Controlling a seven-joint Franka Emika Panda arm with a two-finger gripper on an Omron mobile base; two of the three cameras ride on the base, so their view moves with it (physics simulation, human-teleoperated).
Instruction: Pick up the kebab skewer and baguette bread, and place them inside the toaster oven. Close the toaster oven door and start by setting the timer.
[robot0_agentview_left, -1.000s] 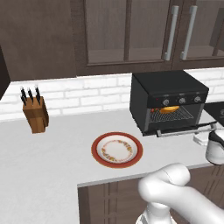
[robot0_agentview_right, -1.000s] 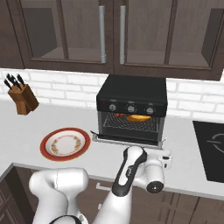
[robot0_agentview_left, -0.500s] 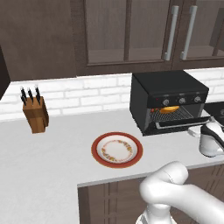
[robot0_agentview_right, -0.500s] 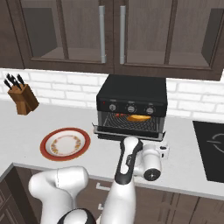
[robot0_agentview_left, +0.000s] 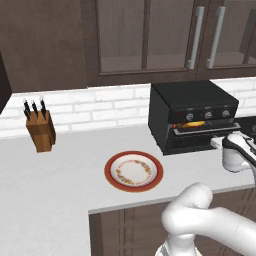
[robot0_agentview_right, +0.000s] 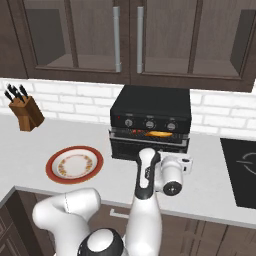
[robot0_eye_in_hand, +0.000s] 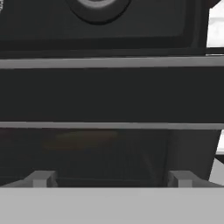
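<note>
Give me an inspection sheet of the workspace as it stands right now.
Surface: pale grey counter, bare around the plate.
Job's things: toaster oven black, toaster oven door nearly shut; baguette bread glows orange through the gap; kebab skewer not made out.
Clutter: red-rimmed plate, nothing on it; knife block by the wall.
Grippers: gripper open, close before the door, holding nothing.
Cables: nothing seen.
Surroundings: white brick backsplash, dark glass-front cabinets, cooktop at right.

No readable text, labels or numbers anywhere; toaster oven (robot0_agentview_right: 150, 123) knob markings too small.
</note>
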